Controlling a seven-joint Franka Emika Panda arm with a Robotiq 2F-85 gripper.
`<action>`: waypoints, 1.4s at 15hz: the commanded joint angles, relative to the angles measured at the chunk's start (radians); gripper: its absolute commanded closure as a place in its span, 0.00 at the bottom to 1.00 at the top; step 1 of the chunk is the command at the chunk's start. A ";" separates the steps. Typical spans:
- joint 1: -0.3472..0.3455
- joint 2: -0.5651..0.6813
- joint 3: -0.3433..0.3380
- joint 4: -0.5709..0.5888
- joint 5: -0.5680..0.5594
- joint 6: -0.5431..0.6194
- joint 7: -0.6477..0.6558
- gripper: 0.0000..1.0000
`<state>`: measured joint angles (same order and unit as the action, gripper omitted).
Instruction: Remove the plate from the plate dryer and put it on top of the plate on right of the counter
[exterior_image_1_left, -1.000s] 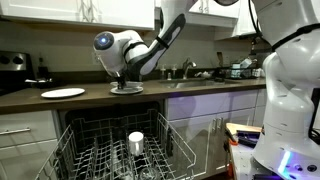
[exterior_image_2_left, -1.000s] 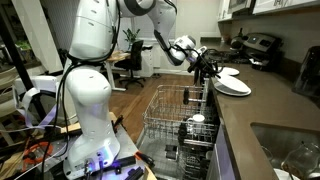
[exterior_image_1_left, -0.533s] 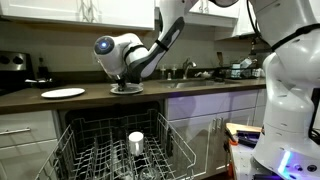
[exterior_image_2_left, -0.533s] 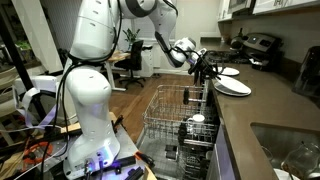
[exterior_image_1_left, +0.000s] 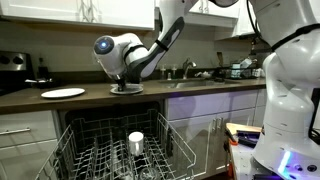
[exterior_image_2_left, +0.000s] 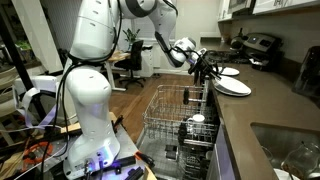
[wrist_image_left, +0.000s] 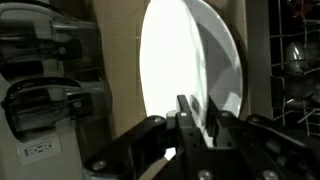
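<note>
Gripper (wrist_image_left: 198, 118) was part open around the rim of the plate (wrist_image_left: 180, 60), one finger on each side of its edge in the wrist view. The plate lay tilted and low at the front edge of the counter (exterior_image_1_left: 90, 95), above the plate dryer (exterior_image_1_left: 105, 152), where a white cup (exterior_image_1_left: 136, 141) stood; whether it touched the worktop could not be told. The plate on left of the counter (exterior_image_1_left: 63, 93) lay well apart, further along that front edge.

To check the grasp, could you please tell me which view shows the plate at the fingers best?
The wrist view: the plate fills the middle of the frame, its rim between the fingers. In both exterior views it is small and distant, by the gripper.
</note>
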<state>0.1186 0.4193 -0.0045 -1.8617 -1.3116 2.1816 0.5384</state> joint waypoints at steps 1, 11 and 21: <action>-0.011 0.008 0.008 0.018 -0.027 0.012 0.015 0.87; -0.012 0.018 0.018 0.021 -0.016 0.030 0.015 0.65; -0.005 0.008 0.039 0.016 0.007 0.028 0.000 0.70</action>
<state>0.1199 0.4273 0.0256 -1.8597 -1.3085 2.1973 0.5385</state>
